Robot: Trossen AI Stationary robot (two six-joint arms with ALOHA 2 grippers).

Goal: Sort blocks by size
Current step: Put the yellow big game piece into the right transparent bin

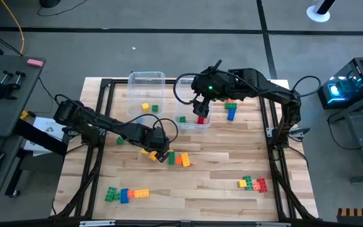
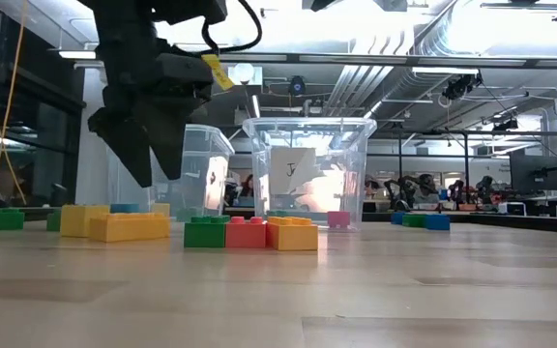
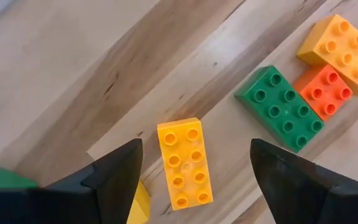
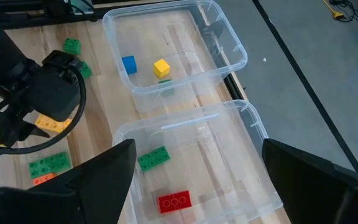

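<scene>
Left gripper (image 3: 191, 168): my left arm's fingers are part open and empty over the mid-table, one on each side of a long yellow brick (image 3: 184, 163) that lies flat on the wood between them, untouched.

Nearest neighbours: a green brick (image 3: 281, 107), an orange brick (image 3: 323, 91) and a second yellow-orange brick (image 3: 345, 53) lie joined in a row just beyond the long yellow brick; a further yellow piece (image 3: 140, 200) shows beside one finger.

Right gripper (image 4: 194, 168): my right arm hangs above the nearer clear bin (image 4: 253, 134), fingers parted, carrying nothing.

Nearer bin contents: one long red brick (image 4: 174, 202) and one long green brick (image 4: 153, 157).

Farther bin (image 4: 229, 37): holds short cubes, a blue one (image 4: 128, 64) and a yellow one (image 4: 161, 67); something green lies at its near wall, too indistinct to name.

Still on the table: a mixed group at the front left (image 1: 126, 193), another at the front right (image 1: 253, 183), and a few near the bins (image 1: 230, 108).

Step in hand: I judge this to be the approach for a pick of the long yellow brick; sorting is at an early stage.

Next move: I would lower the left fingers around the brick's narrow sides and close, keeping clear of the green-orange row, then carry it to the bin of long bricks.
</scene>
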